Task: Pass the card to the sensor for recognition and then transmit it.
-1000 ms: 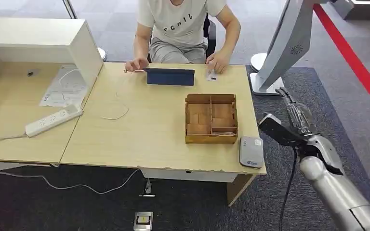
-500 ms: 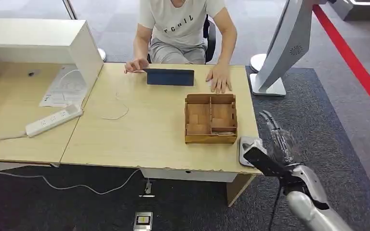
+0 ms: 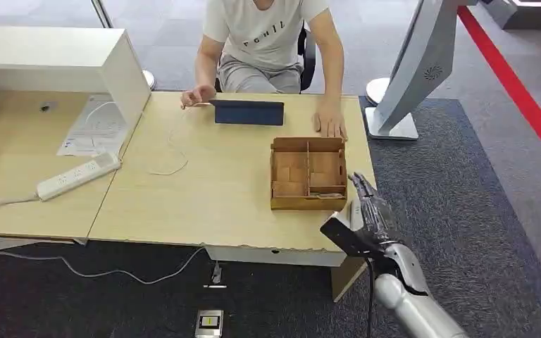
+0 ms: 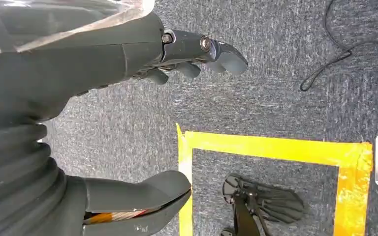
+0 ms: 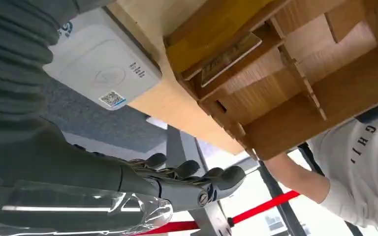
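- Right hand over the reader at the desk's near right corner, fingers straight and apart, likely to present a card for scanning.
- No card plainly visible in it; cannot tell if one lies flat against the palm.
- Slotted wooden box just beside the reader, one card tucked in a slot.
- Left hand hanging over the carpet, open, holding nothing.
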